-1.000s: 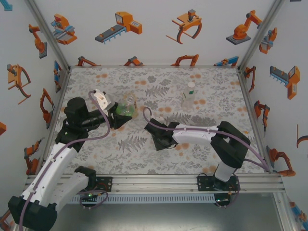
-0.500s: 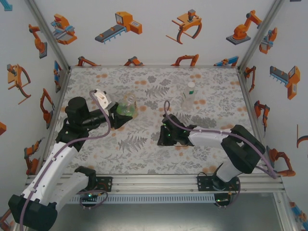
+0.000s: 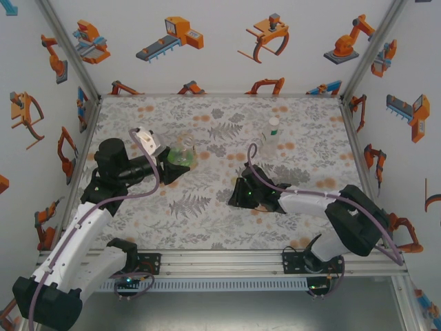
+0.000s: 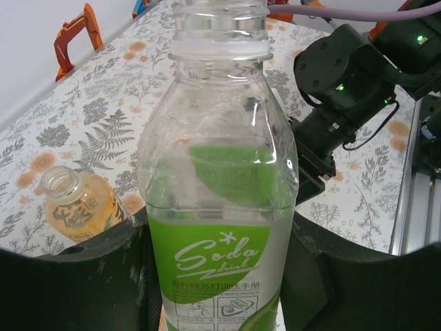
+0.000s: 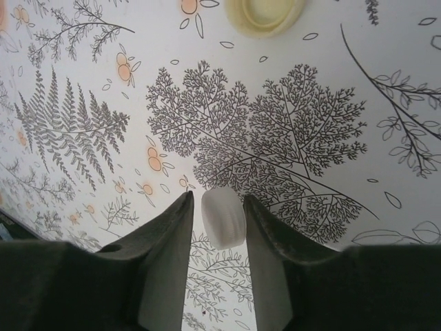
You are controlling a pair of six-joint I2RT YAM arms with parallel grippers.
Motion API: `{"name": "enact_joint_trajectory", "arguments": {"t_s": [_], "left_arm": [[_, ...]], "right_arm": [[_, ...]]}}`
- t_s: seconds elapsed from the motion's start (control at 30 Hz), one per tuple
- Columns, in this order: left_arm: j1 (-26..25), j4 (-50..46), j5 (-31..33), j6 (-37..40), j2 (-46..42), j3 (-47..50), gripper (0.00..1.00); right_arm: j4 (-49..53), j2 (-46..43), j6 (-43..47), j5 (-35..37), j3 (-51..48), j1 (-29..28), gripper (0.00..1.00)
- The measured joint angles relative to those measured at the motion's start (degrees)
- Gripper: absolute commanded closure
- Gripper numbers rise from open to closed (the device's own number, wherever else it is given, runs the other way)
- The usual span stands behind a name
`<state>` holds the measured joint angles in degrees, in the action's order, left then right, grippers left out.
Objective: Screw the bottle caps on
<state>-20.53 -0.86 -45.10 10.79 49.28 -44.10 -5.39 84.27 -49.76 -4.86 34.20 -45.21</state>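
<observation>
Judging by its look, the white cap [image 5: 224, 219] is expected to be very light, rigid and smooth-walled, so it can be squeezed out of a grip or tipped over with little force. It is best taken across its rim, on two opposite points of the side wall, with the open face kept towards the bottle neck. In the right wrist view the cap is seen edge-on between the fingers of the right gripper [image 5: 217, 201], above the fern-printed table [image 5: 296, 124]. It appears to touch one finger, while a thin gap seems to be left at the other. Whether the cap is firmly pinched or lying loose cannot be told. A pale yellow cap [image 5: 267, 12] lies open side up on the table, well apart from the fingers. The green-labelled bottle [image 4: 219, 200] is judged to be thin-walled and easily dented, light if nearly empty, and is best held low on the body, where the label adds friction. It is clamped upright at label height by the left gripper [image 3: 173, 167], whose fingers are pressed against both sides. Its threaded neck is uncapped. The right gripper is placed low over the table, well below this bottle. An amber bottle [image 4: 77, 207], also uncapped, stands on the table below it.
</observation>
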Motion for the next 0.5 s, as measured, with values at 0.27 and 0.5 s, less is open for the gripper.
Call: {"name": "enact_joint_trajectory", "arguments": {"t_s": [0.27, 0.5], "left_arm": [[0.0, 0.0, 0.0, 0.0, 0.0, 0.0, 0.91], [0.0, 0.0, 0.0, 0.0, 0.0, 0.0, 0.91]], "right_arm": [[3.3, 1.1, 1.2, 0.7, 3.0, -0.3, 0.50], [10.7, 5.7, 4.4, 5.6, 10.3, -4.2, 0.50]]}}
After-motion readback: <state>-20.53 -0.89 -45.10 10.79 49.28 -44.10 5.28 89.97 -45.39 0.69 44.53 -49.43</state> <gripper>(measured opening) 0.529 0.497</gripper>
